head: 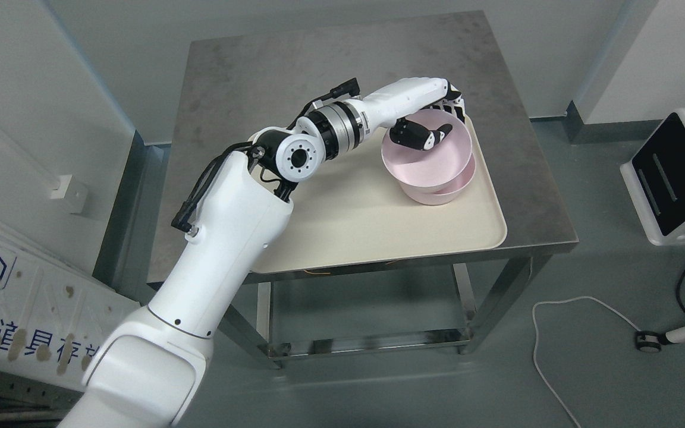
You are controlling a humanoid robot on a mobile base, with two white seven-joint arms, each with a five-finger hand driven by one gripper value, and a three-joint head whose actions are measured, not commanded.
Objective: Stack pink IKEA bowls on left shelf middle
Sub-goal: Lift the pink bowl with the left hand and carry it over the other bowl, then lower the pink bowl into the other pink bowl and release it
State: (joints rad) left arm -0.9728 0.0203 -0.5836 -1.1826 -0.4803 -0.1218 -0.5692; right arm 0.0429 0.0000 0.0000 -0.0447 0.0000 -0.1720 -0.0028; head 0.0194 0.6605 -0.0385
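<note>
One pink bowl sits on a cream tray at the table's right side, another is held above it. The upper pink bowl is held tilted over the lower pink bowl. My left hand reaches across from the lower left and is shut on the far rim of the upper bowl, thumb inside and fingers over the outside of the rim. The right arm does not show.
The tray lies on a steel table with lower crossbars. A white device on a stand is at the right, its cable on the floor. A white printed board leans at the lower left.
</note>
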